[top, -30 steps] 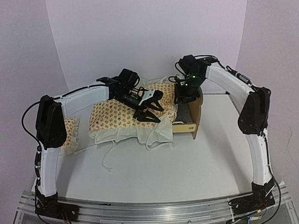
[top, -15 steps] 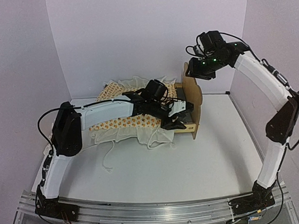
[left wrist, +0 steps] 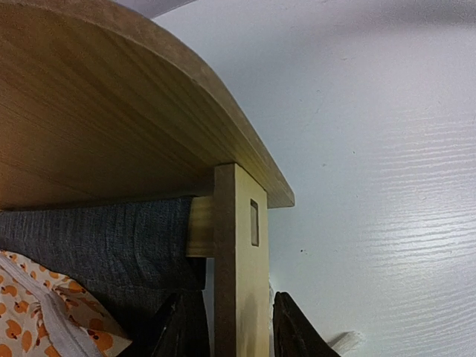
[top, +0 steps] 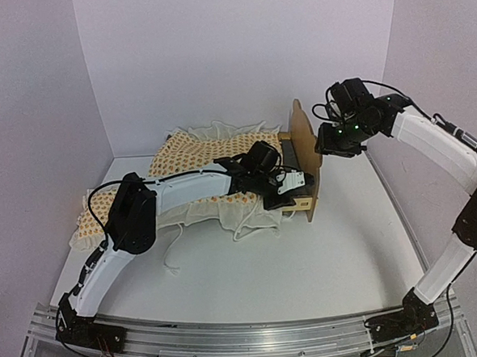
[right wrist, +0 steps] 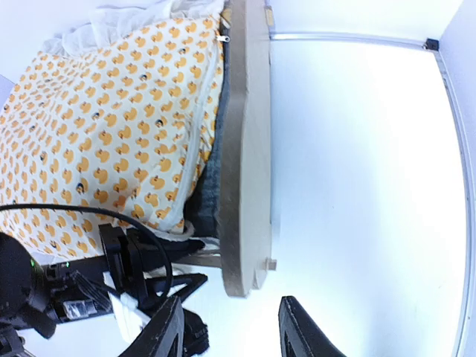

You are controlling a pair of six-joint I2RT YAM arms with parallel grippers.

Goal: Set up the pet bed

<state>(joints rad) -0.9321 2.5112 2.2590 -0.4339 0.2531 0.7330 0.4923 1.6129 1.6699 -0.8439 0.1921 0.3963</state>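
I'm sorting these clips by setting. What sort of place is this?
Likely a robot test booth, not a home: plain pale walls enclose a white tabletop, and a white left arm and right arm stand on an aluminium rail.

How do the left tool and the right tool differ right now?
The left tool straddles the bed frame's near side board, one finger each side; the right tool hangs in the air beyond the headboard, nothing between its fingers. The left tool sits low by the bedding; the right tool is raised. Whether the left tool grips is unclear; the right tool is open. Both are at the headboard end.
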